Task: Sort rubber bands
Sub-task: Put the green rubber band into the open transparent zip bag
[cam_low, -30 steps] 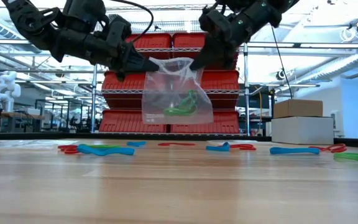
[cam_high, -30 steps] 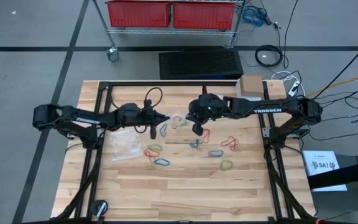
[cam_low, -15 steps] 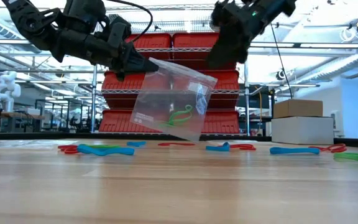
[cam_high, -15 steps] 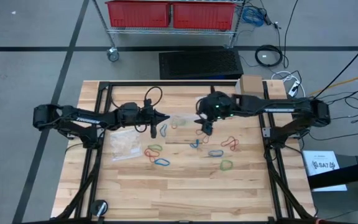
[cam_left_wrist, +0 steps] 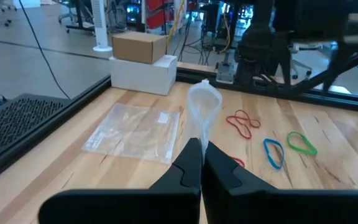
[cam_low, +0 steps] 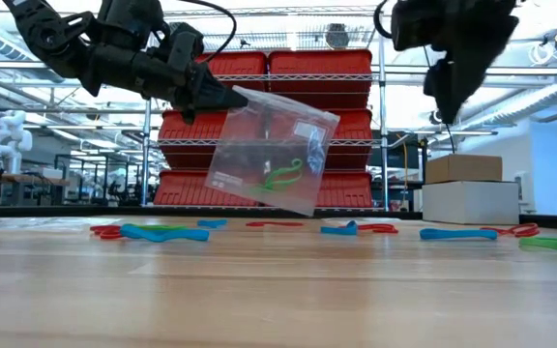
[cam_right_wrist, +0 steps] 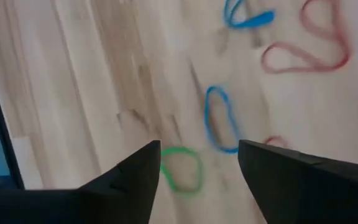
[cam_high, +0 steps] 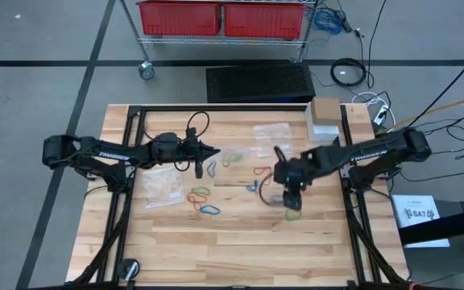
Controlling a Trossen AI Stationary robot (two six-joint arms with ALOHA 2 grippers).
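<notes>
A small clear plastic bag with green rubber bands inside hangs in the air over the table's middle. My left gripper is shut on it. Loose red, blue and green rubber bands lie scattered on the wood. My right gripper stands open toward the near right, fingers pointing down, touching nothing. Below it lie a green band and a blue band; red bands lie a little farther off. My left gripper pinches the bag's upper corner between its two shut fingers, coming level from the table's left. Seen edge-on in the wrist view, the bag's rim rises just past the fingertips. The bag hangs tilted, clear of the table.
A second clear bag lies flat at the left, under the left arm, and a third at the far side. A white and brown box sits at the far right corner. Bare wood stretches along the near edge.
My right gripper has let go of the bag's other top corner and opened. It has swung toward the near right and tipped downward over the loose bands. The bag, once held open between both grippers, now hangs tilted from my left gripper alone.
</notes>
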